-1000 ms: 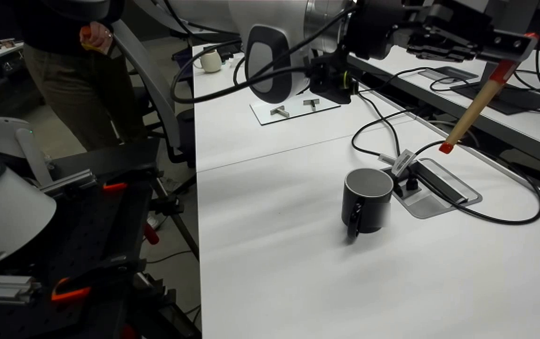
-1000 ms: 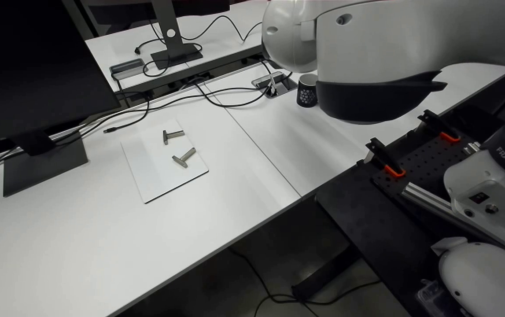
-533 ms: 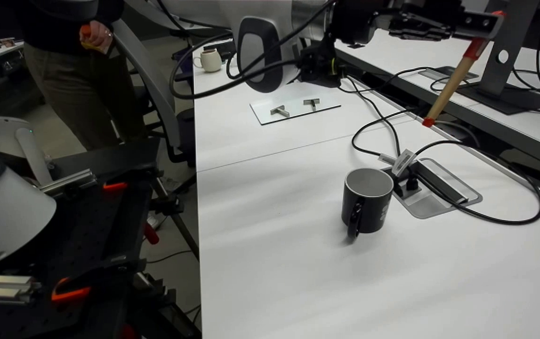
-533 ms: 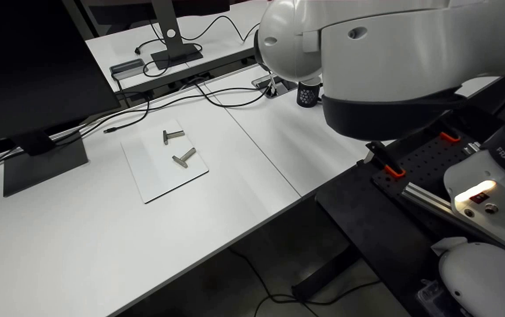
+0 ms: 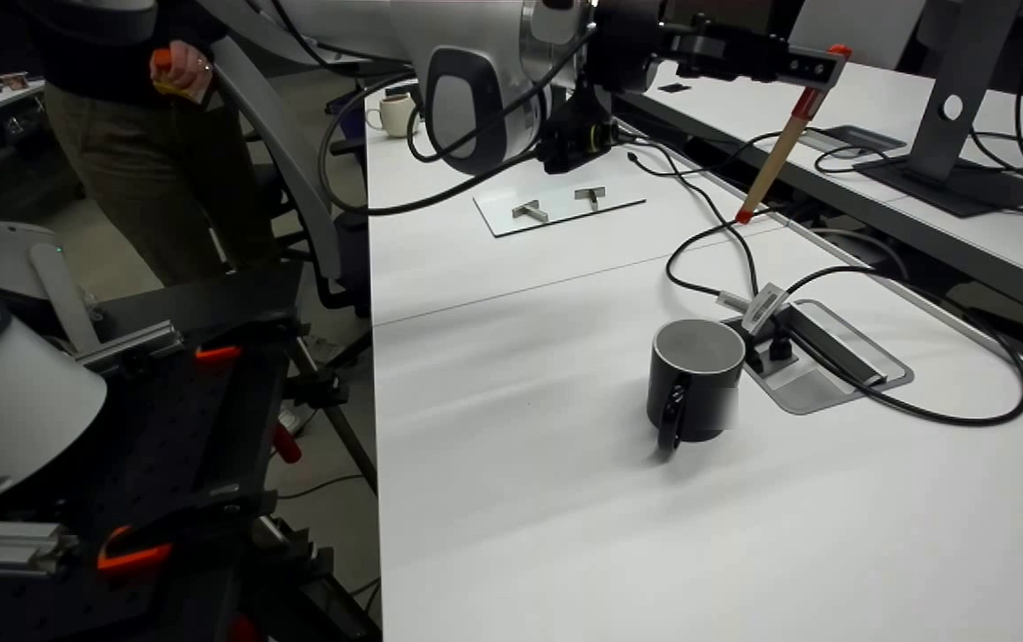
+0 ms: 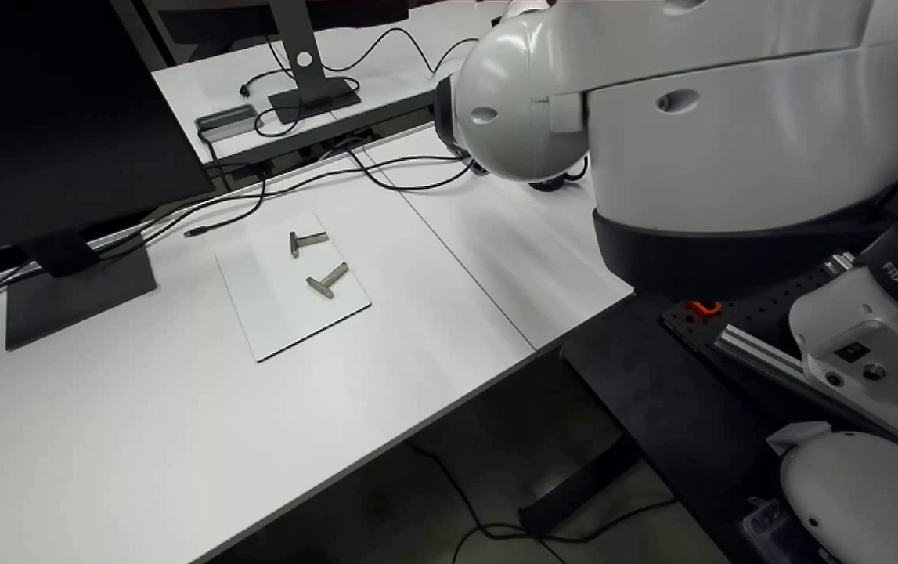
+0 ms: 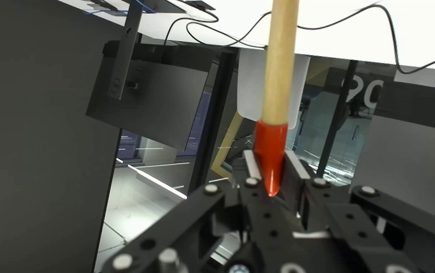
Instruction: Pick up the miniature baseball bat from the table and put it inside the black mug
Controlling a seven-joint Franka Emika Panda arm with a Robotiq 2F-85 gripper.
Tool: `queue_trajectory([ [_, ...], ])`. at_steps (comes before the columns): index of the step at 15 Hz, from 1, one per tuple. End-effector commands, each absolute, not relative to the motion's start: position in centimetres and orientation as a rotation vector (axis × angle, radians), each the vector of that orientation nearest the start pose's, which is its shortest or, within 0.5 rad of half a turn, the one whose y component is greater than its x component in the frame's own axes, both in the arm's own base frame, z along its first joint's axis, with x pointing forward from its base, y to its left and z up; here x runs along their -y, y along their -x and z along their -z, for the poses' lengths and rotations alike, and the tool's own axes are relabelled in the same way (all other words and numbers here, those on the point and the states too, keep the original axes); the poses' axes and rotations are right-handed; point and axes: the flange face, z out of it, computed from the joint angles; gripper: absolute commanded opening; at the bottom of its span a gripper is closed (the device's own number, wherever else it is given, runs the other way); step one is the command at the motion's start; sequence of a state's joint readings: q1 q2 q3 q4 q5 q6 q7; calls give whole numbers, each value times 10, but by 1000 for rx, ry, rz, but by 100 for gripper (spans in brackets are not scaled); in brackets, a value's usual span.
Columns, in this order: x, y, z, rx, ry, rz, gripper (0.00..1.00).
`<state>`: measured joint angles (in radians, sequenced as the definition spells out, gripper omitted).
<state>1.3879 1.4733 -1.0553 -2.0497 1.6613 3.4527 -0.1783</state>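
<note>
The miniature baseball bat (image 5: 775,167) is a slim wooden stick with red ends. My gripper (image 5: 819,69) is shut on its upper red end, and the bat hangs tilted in the air. In the wrist view the red end of the bat (image 7: 280,72) sits between the two finger pads of the gripper (image 7: 272,165). The black mug (image 5: 694,374) stands upright on the white table (image 5: 511,517), its grey opening facing up, apart from the bat. In an exterior view the arm hides most of the mug (image 6: 549,186) and the whole gripper.
A grey cable box (image 5: 819,357) with black cables (image 5: 948,415) lies beside the mug. A glassy plate (image 5: 556,209) with two T-shaped metal pieces lies farther along the table. A cream mug (image 5: 399,116) stands beyond. A monitor (image 6: 49,133) stands on the table.
My gripper and the bat have moved leftward in an exterior view, the bat's lower tip shifting left and up in the picture. In an exterior view the arm has shifted and now covers most of the mug.
</note>
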Motion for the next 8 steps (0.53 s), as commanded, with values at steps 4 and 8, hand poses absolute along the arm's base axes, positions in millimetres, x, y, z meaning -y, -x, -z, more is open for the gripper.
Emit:
queue_trajectory([
  [4,-80,-507,-186,575,-2018,-1566,7],
  [8,-42,-494,-165,673,-2004,-1471,7],
])
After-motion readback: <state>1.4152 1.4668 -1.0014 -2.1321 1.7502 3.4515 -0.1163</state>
